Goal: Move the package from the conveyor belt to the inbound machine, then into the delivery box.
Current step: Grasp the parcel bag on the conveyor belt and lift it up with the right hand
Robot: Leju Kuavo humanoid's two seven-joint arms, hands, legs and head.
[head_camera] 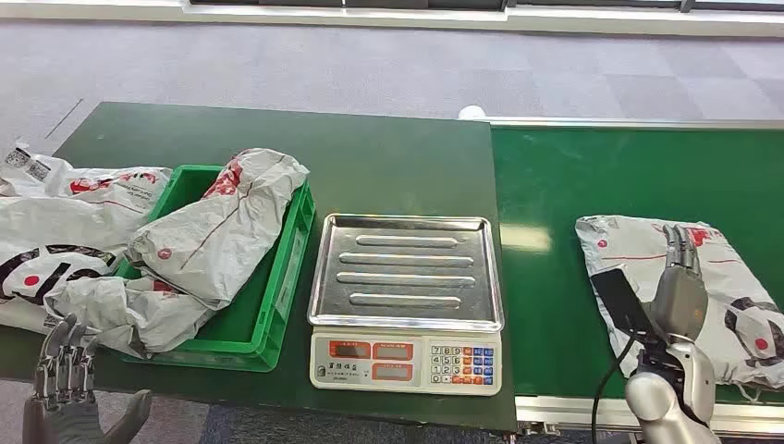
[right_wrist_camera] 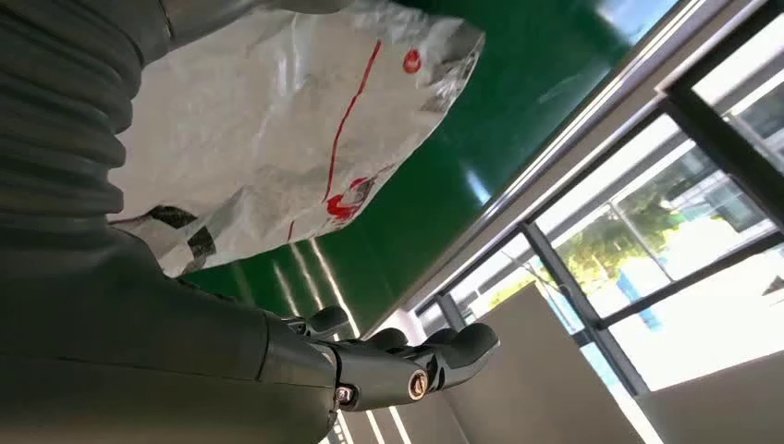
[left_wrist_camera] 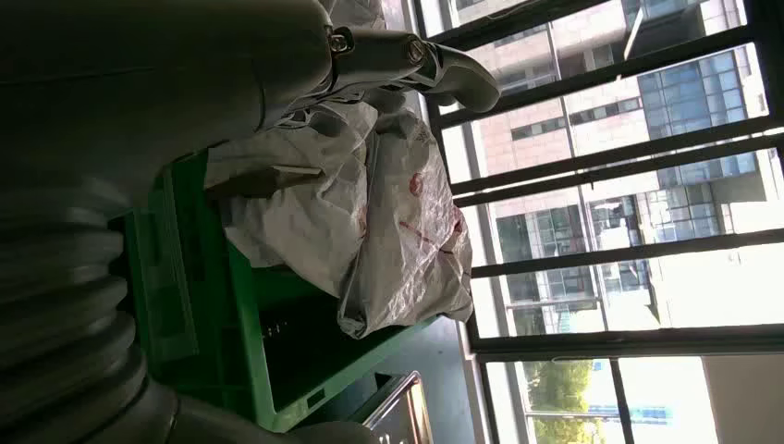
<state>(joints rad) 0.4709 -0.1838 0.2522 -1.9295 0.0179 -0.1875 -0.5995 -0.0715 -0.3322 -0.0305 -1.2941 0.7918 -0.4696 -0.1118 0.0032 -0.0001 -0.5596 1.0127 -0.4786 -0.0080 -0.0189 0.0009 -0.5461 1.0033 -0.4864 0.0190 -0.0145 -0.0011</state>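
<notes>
Head view: package (head_camera: 638, 268) lies flat on the conveyor belt (head_camera: 573, 185) at 3 o'clock of the scale (head_camera: 407, 277). Right hand (head_camera: 682, 277) hovers over it, fingers released, holding nothing. Left hand (head_camera: 65, 370) spread, idle.

Right wrist view: right hand's fingers (right_wrist_camera: 444, 351) clear of the package (right_wrist_camera: 277, 139). Advice: lower squarely, pinch the near edge.

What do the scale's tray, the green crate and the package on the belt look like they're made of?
Scale tray: likely stainless steel, shiny with pressed ridges. Green crate: moulded plastic by its look, glossy and ribbed. Package: thin crinkled plastic mailer film, grey-white with red print.
</notes>
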